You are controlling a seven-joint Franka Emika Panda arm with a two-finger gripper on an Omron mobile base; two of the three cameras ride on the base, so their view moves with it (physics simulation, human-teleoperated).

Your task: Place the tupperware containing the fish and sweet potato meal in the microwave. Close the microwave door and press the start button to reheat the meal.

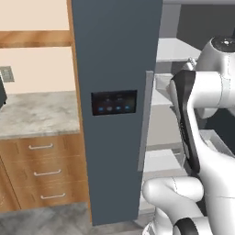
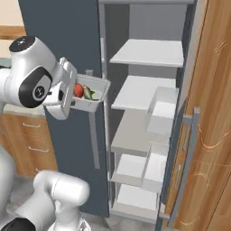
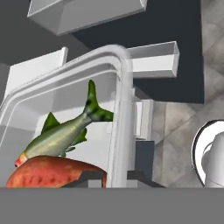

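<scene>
The tupperware (image 2: 96, 93) is a clear shallow box held in the air in front of the open fridge. Inside it lie a green fish (image 3: 65, 133) and a red-orange sweet potato (image 3: 48, 173). My gripper (image 3: 114, 178) is shut on the tupperware (image 3: 124, 109), with the box's near wall pinched between the two dark tips. In the right base view the gripper (image 2: 77, 100) sits at the box's left side, at the end of the white hand. The microwave and its door are out of view.
A tall blue-grey door with a touchscreen (image 1: 114, 102) stands just left of the arm. Open fridge shelves (image 2: 149, 52) and door bins (image 2: 162, 113) lie ahead. A wooden panel (image 2: 212, 113) is on the right. A stone counter (image 1: 36, 114) over drawers (image 1: 46, 172) is on the left.
</scene>
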